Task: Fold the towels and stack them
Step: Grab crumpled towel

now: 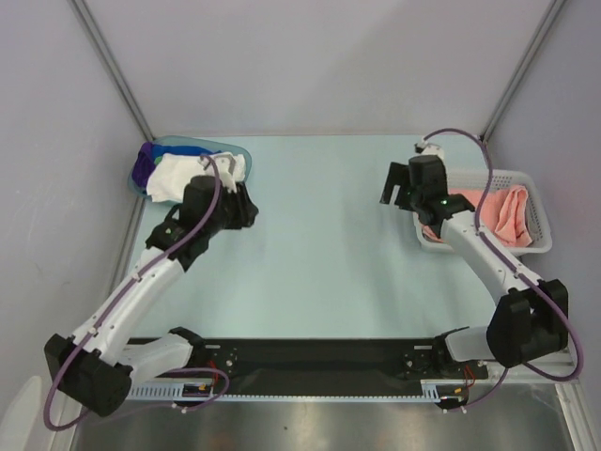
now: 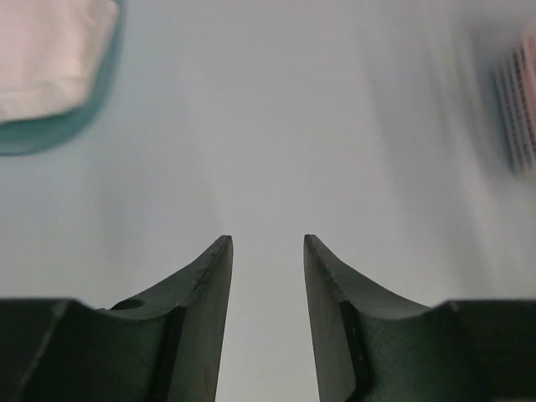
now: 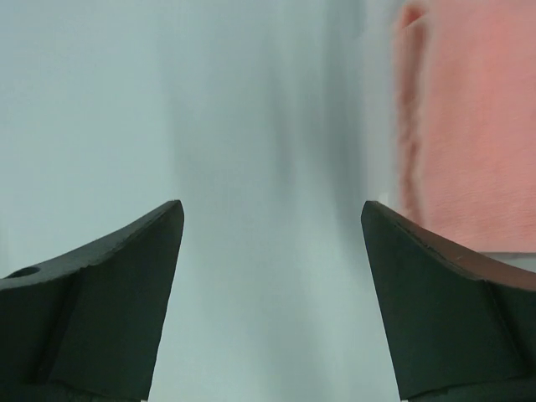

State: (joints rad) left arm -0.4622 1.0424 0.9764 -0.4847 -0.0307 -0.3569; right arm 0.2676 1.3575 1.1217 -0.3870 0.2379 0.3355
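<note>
Left gripper [image 1: 246, 210]: positioned over the far left part of the table [image 1: 319, 235], just to the right of the translucent blue tub [image 1: 188, 144]. In the left wrist view, the left gripper [image 2: 268, 243] has its jaws parted with a clear gap. Only bare table surface shows between them, and nothing is held.

Right gripper [image 1: 394, 191]: positioned over the far right part of the table, just to the left of the white mesh basket [image 1: 540, 211]. In the right wrist view, the right gripper [image 3: 272, 213] has its jaws spread wide. The gap is empty, and it holds nothing.

Towels, left side: a white towel [image 1: 183, 174] lies bunched in the tub and rises above its rim. A purple towel [image 1: 143, 167] sits against it at the tub's left end. In the left wrist view, the white towel [image 2: 46, 50] and the tub's rim [image 2: 50, 134] appear at upper left, well apart from the fingertips.

Towels, right side: a salmon pink towel [image 1: 502, 211] lies crumpled inside the basket. In the right wrist view, the same towel [image 3: 469, 117] fills the upper right, beyond the right-hand finger. The finger is not touching it.

The basket's mesh wall [image 2: 519, 109] is visible, blurred, at the right edge of the left wrist view.
</note>
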